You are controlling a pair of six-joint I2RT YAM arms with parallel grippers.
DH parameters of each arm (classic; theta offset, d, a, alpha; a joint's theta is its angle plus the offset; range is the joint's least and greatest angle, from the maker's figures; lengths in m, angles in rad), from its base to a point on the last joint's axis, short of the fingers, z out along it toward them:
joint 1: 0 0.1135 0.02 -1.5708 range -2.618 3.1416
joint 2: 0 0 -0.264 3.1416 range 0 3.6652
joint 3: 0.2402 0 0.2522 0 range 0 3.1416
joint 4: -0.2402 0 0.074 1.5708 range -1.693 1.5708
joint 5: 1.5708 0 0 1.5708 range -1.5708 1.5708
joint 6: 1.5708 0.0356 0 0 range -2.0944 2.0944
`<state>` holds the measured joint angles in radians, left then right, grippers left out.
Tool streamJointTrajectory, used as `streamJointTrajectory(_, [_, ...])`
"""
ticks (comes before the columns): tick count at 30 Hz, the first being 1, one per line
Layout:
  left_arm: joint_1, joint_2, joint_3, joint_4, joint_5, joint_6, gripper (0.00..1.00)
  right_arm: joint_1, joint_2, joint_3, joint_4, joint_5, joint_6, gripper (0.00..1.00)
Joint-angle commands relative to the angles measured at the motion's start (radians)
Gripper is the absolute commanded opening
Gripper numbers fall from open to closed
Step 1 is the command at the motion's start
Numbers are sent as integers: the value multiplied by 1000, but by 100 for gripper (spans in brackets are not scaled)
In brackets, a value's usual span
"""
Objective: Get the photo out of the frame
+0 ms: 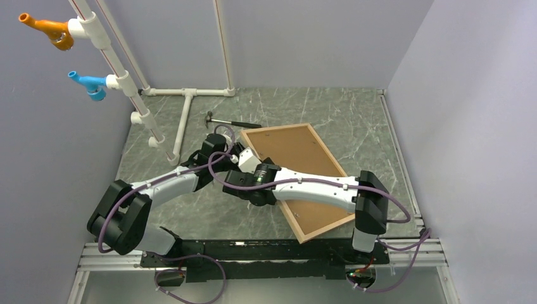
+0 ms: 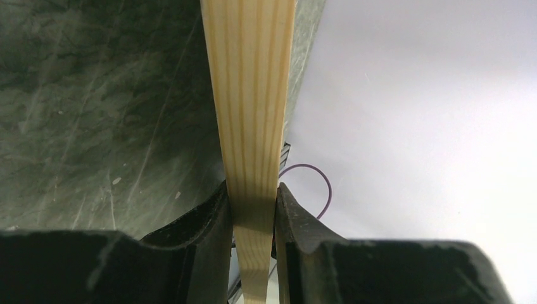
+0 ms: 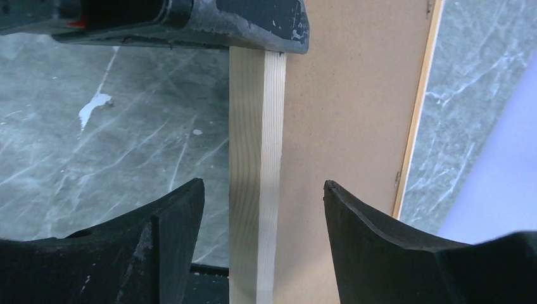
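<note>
Left claw is clamped on the light-wood rail of the frame. Right claw is held wide, straddling that rail without touching it. Frame is seen back-up, skewed on the green marble table. The photo is seated inside the thin border, brown back showing.

We see a dark green marbled tabletop enclosed by pale grey walls. At its far left stands a white plastic pipe structure, carrying an orange nozzle-shaped fitting above a blue one. A small black-handled hammer lies near the pipe's foot.
</note>
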<state>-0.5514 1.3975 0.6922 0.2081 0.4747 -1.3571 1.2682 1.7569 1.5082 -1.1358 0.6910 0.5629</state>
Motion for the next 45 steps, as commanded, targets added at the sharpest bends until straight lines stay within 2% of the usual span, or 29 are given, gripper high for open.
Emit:
streamJointTrajectory(1, [-9, -38, 47, 82, 70, -58, 0, 10, 24, 31, -72, 115, 62, 70])
streamJointTrajectory(11, [-10, -29, 37, 62, 80, -88, 0, 9, 118, 40, -140, 205, 139, 61])
streamJointTrajectory(22, [-9, -17, 37, 49, 85, -103, 0, 10, 135, 18, -191, 299, 213, 50])
streamJointTrajectory(26, [-9, -16, 35, 54, 92, -101, 0, 10, 133, 6, -179, 305, 206, 40])
streamJointTrajectory(29, [-10, -20, 30, 54, 89, -98, 0, 10, 133, 4, -193, 320, 225, 22])
streamJointTrajectory(31, [-8, -24, 26, 51, 85, -92, 7, 10, 123, 1, -195, 329, 222, 0])
streamJointTrajectory(33, [-8, -26, 22, 59, 84, -87, 18, 10, 114, 0, -205, 342, 224, 0])
streamJointTrajectory(38, [47, -20, -4, 125, 149, -56, 32, 8, 73, -2, -228, 390, 206, 0])
streamJointTrajectory(40, [78, -56, -41, 147, 146, -39, 46, 4, 43, -12, -211, 401, 171, 0])
streamJointTrajectory(45, [169, -133, 28, -50, 123, 164, 72, -18, -76, -101, -61, 359, 9, 0])
